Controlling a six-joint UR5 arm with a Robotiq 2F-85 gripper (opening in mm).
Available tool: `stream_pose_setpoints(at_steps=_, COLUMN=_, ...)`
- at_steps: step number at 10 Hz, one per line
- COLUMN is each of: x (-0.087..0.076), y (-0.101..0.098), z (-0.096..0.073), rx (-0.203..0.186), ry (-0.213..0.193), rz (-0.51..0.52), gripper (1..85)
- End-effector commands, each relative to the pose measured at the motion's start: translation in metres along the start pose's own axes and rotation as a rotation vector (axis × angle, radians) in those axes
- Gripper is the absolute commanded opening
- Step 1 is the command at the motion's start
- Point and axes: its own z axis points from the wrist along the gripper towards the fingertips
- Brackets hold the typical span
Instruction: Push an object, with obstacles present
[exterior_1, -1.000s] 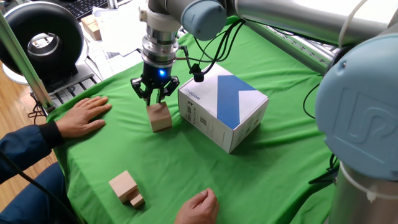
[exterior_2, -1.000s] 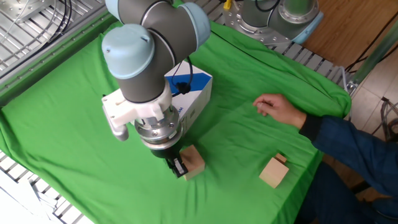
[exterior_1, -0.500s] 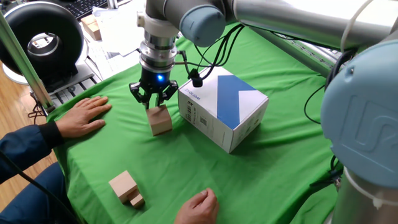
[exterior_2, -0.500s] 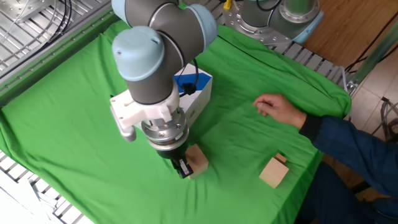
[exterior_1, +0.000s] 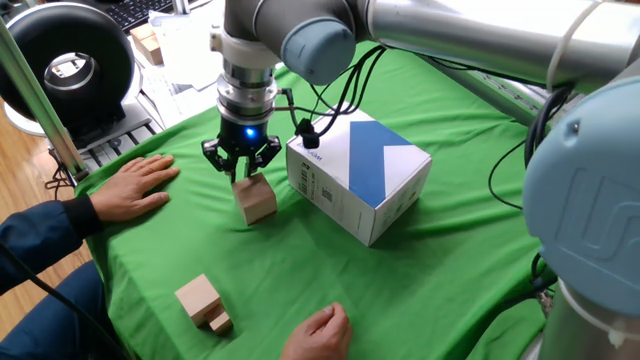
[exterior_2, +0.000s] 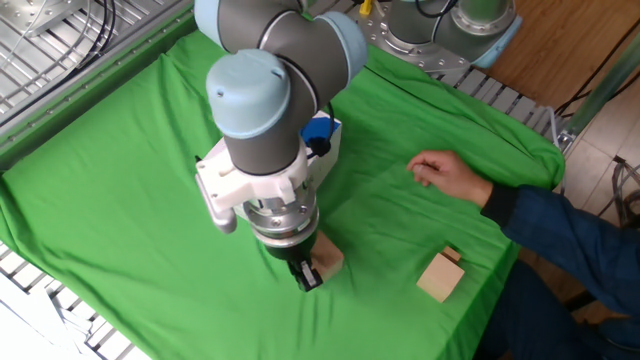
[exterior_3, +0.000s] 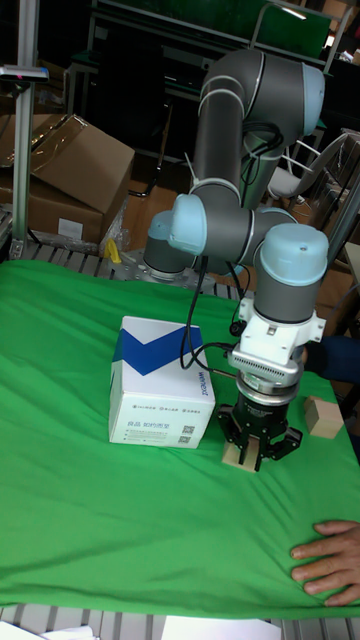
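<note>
Arm bent low, wrist vertical; tool (exterior_1: 241, 170) points straight down (fingers close together).

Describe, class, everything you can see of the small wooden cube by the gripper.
The small wooden cube is plain light tan, apparently unfinished wood with clean edges. It sits flat on the green cloth, a little apart from the white box, not touching it. The gripper is right beside the cube, fingertips at or against it; actual contact is unclear. In the tall fixed view the gripper hides most of it.

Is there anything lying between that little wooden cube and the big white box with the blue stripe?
No. In one fixed view, only a narrow strip of bare green cloth separates the cube from the white box. The gripper sits at the cube's side, not in that gap.
</note>
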Motion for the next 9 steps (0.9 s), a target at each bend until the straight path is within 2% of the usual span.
stream_pose_setpoints(at_steps=1, x=0.005, y=0.000, z=-0.002, rx=0.007, ry=0.005, rz=0.027, gripper=28.3)
stream_pose_setpoints(at_steps=3, x=0.017, y=-0.011, z=-0.005, rx=0.038, ry=0.032, rz=0.030, gripper=27.7)
stream_pose_setpoints(at_steps=9, x=0.035, y=-0.021, z=-0.001, rx=0.053, ry=0.038, rz=0.038, gripper=27.3)
